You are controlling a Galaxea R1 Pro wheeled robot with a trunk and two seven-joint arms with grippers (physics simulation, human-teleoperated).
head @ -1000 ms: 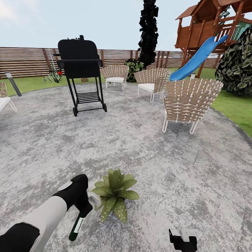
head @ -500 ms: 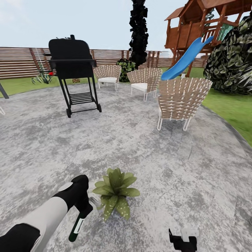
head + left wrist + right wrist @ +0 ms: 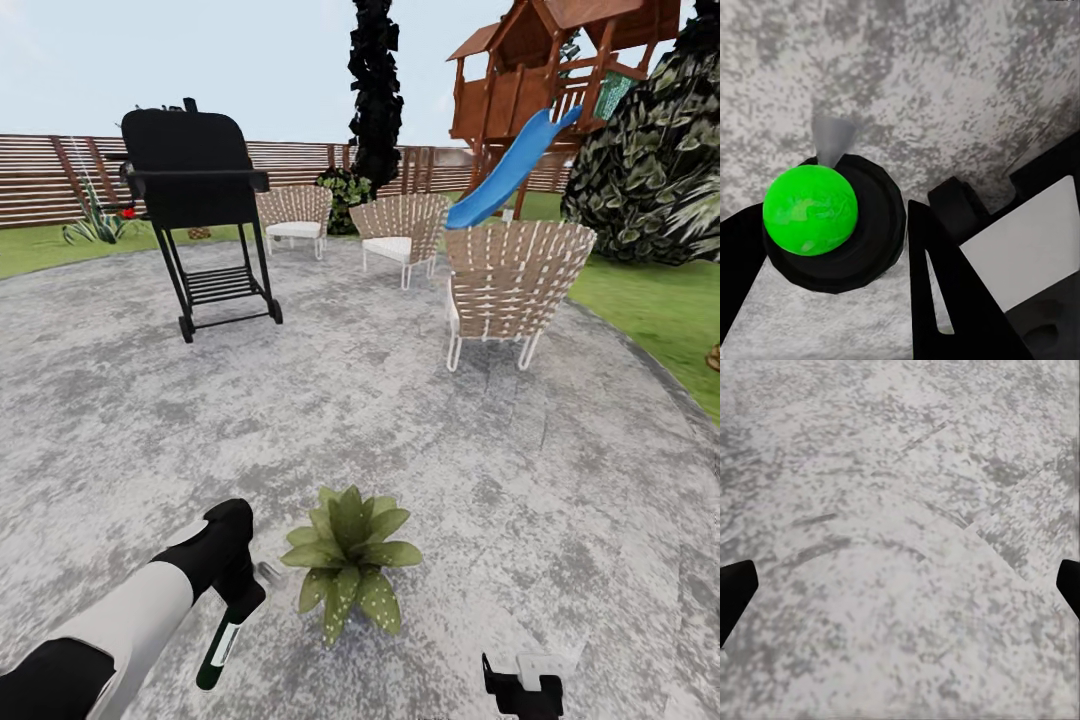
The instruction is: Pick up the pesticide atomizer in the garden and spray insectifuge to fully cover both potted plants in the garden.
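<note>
My left gripper (image 3: 238, 598) is shut on the pesticide atomizer (image 3: 220, 645), a slim dark green bottle with a white label that hangs tilted below it. In the left wrist view the atomizer's bright green top (image 3: 810, 210) and grey nozzle (image 3: 832, 139) sit between the black fingers (image 3: 945, 292). One potted plant (image 3: 348, 565), a low rosette of speckled green leaves, stands on the grey patio (image 3: 400, 420) just right of that gripper. My right gripper (image 3: 520, 685) hangs open at the lower edge, with only bare paving between its fingertips (image 3: 735, 592).
A black grill (image 3: 195, 190) on wheels stands at the back left. Three wicker chairs (image 3: 515, 275) sit at the back and right of the patio. Behind them are a wooden playhouse with a blue slide (image 3: 505, 170), a slat fence (image 3: 50, 180), a large bush (image 3: 650, 170) and lawn (image 3: 650, 300).
The whole picture has slid left, so the camera has turned right. The plant now sits a little farther right of the left gripper. Both arms keep their pose.
</note>
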